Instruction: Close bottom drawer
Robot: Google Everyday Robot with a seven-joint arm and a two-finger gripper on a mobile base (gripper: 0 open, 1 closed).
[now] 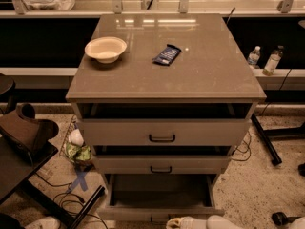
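Note:
The bottom drawer (159, 191) of the grey-beige cabinet (167, 75) is pulled far out, and its bare inside shows. Its front (143, 213) lies at the lower edge of the view. My gripper (190, 222), a pale shape, pokes in at the bottom edge just in front of the drawer's front, right of centre. I cannot tell whether it touches the front. The middle drawer (161, 164) and the top drawer (162, 133) above it stand slightly out, each with a small dark bar handle.
A cream bowl (105, 48) and a dark blue snack packet (167, 54) lie on the cabinet top. A dark stand and brown object (26, 132) are at the left. Cables and litter (76, 151) lie on the floor. Two bottles (264, 58) stand at the right.

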